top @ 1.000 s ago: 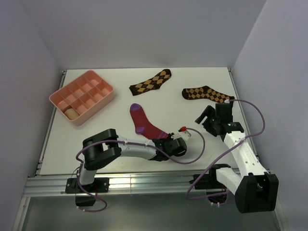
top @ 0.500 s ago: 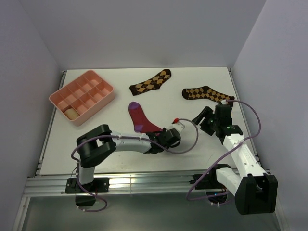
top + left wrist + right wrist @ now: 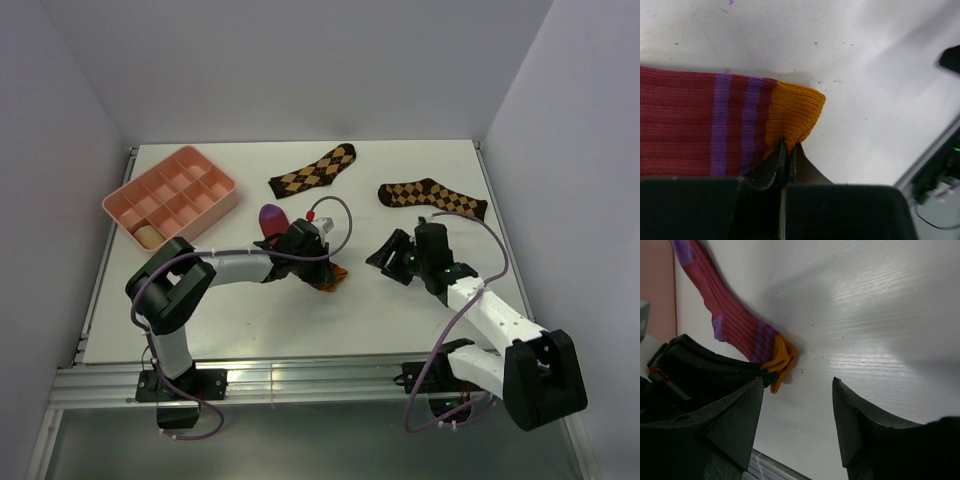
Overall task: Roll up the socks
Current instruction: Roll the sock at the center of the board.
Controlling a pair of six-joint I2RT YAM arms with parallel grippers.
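The crimson sock (image 3: 695,125) with purple stripes and an orange cuff (image 3: 792,112) lies at mid-table. In the top view only its purple toe (image 3: 270,216) and its cuff (image 3: 336,276) show past my left arm. My left gripper (image 3: 786,146) is shut on the cuff's edge, low over the table (image 3: 326,270). My right gripper (image 3: 384,262) is open and empty just right of the cuff. Its wrist view shows the sock (image 3: 735,322), the bunched cuff (image 3: 782,357) and its own spread jaws (image 3: 797,400). No flat tan sock is in view.
Two dark brown argyle socks (image 3: 313,170) (image 3: 432,196) lie at the back of the table. A pink compartment tray (image 3: 200,228) stands at the back left, with a tan bundle (image 3: 148,236) in a front compartment. The table's front edge rail (image 3: 300,375) is near.
My left gripper has pulled the orange cuff back and left, toward the toe, so the sock now lies shorter under the arm. My right gripper has moved left toward the cuff.
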